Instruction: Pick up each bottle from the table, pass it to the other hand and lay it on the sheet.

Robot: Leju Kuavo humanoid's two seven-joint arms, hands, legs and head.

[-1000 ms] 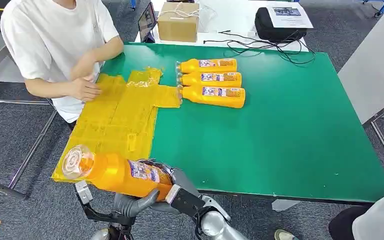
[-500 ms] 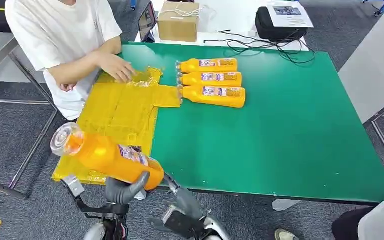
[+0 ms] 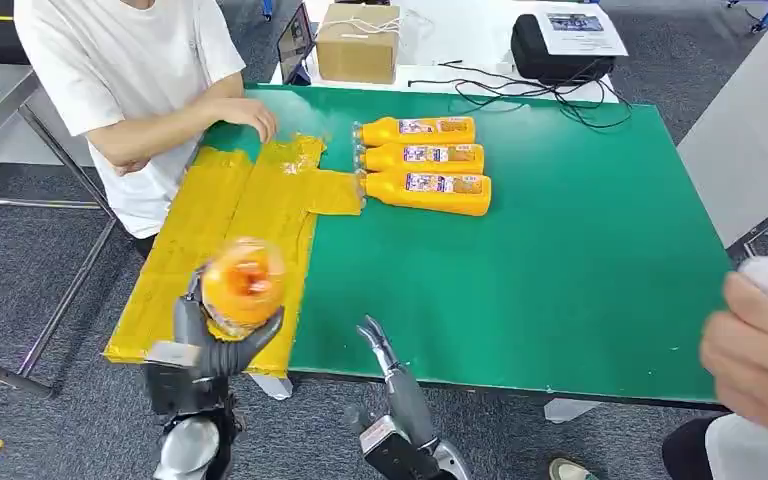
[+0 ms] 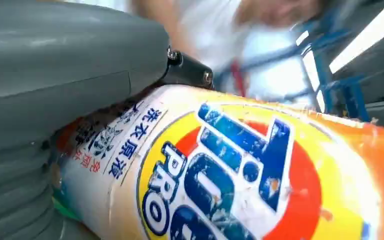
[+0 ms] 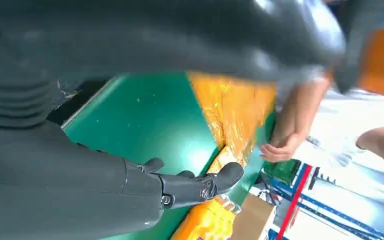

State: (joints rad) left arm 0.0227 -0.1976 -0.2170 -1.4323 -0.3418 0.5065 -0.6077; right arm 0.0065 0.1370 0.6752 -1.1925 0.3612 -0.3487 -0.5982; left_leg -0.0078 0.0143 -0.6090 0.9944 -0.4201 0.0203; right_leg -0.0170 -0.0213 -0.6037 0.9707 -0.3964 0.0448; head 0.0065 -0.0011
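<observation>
Since a second ago: bottle [image 3: 243, 285] passed wholly into my left hand [image 3: 215, 340], now end-on to the head view above the yellow sheet [image 3: 222, 225]; right hand [image 3: 385, 358] let go, fingers apart, holding nothing. Item: rigid plastic, apparently full, so I judge it heavy and slick at the label. Best hold: mid-body. Three bottles [image 3: 422, 163] remain on the table [image 3: 560, 270].
</observation>
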